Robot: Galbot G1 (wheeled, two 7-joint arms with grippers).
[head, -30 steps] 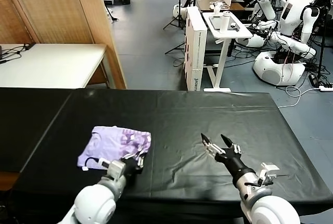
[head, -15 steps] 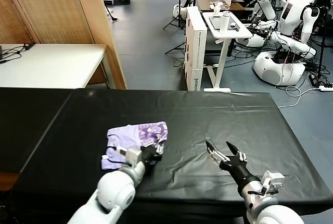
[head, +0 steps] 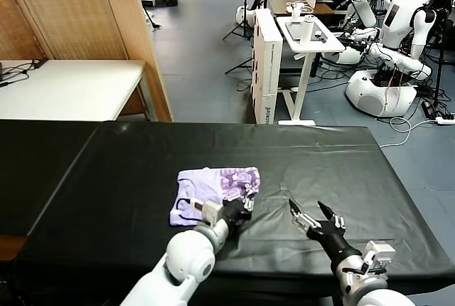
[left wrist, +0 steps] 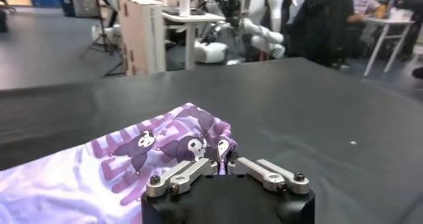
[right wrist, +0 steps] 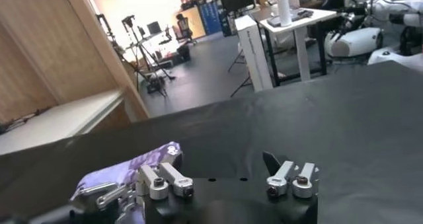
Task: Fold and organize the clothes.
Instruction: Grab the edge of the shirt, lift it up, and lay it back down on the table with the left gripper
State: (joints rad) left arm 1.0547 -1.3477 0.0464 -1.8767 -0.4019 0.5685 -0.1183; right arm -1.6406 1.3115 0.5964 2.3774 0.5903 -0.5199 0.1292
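Our left gripper (head: 242, 201) pinches the near right edge of the folded lavender-purple printed T-shirt (head: 213, 184), whose long axis runs left-right; our right gripper (head: 313, 214), spread, hovers just beside.

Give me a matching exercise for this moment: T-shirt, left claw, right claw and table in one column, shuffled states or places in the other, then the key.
Things:
1. T-shirt
2. left claw
3. right claw
4. table

States or places:
A. covered in black sheet
B. open, holding nothing, to the shirt's right
C. folded lavender bundle, printed graphic on top
D. shut on the shirt's near right edge

Pairs: 1-C, 2-D, 3-B, 4-A
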